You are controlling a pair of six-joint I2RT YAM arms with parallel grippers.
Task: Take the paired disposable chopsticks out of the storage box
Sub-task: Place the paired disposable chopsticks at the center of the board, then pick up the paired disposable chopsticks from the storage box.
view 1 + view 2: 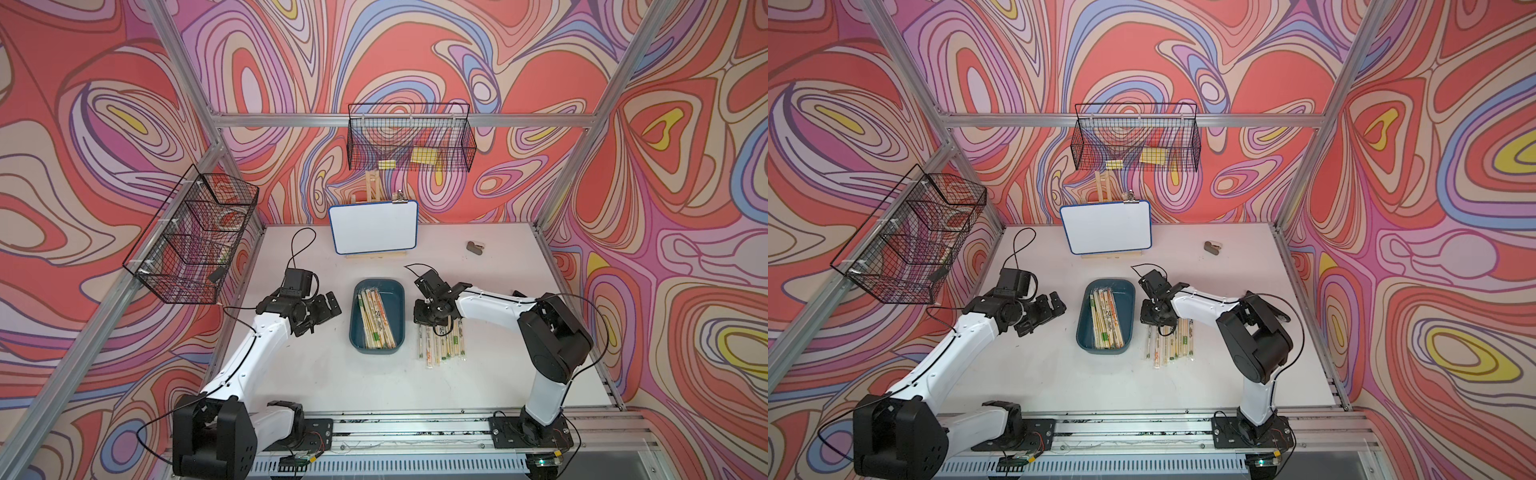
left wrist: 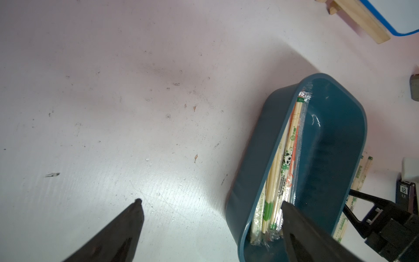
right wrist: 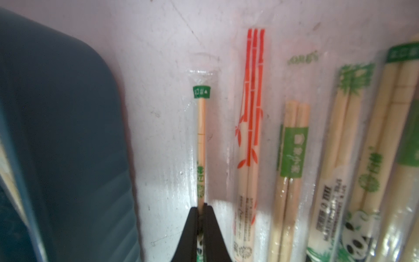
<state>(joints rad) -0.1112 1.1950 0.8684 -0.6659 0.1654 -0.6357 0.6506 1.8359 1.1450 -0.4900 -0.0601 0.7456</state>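
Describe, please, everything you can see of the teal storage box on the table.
The storage box is a shallow, dark teal-blue tray of smooth, glossy plastic, rectangular with rounded corners and an open top. It sits flat near the middle of the white table. Paired disposable chopsticks in clear sleeves lie lengthwise along the side nearer the left arm; the rest of its floor is bare. Nothing else visibly touches it.

White left arm (image 1: 245,353) and right arm (image 1: 490,301), bulky black joints (image 1: 552,332), thin black cables (image 1: 292,251); tapered black left end effector (image 2: 210,202), right end effector (image 3: 201,206).
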